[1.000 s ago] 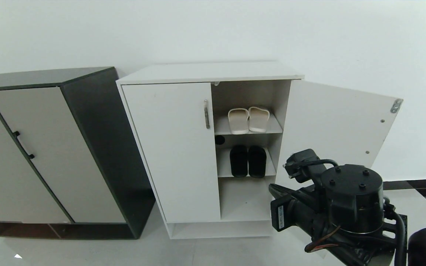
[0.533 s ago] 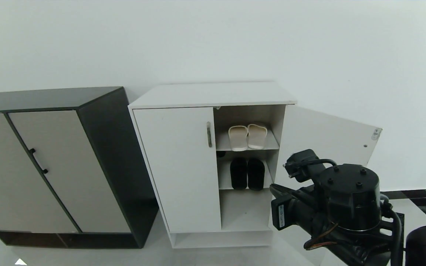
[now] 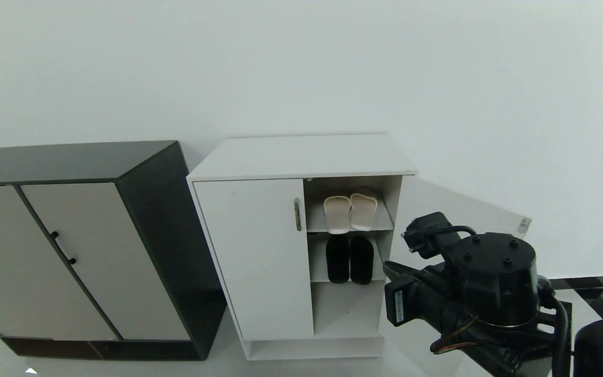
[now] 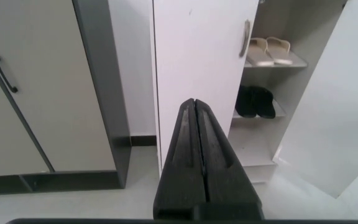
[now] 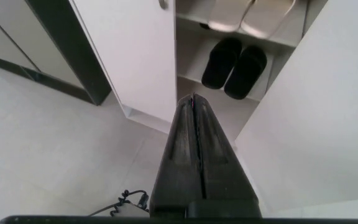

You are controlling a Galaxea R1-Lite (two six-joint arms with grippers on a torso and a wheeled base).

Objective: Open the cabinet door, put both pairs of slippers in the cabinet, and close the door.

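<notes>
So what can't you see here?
Open door, bottom: head view, right arm covers it.
Behind closed door: every view, that door hides it.
White slippers, far ends: right wrist view, edge cuts them.
Dark cabinet, left end: head view, edge cuts it.

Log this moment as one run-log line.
white slippers: upper shelf | black slippers: middle shelf | cabinet door: open, not yet closed | left gripper: shut, empty | right gripper: shut, empty

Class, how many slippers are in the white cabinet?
4: two cream slippers on the upper shelf, two black slippers below; the closed door may hide more.
</notes>
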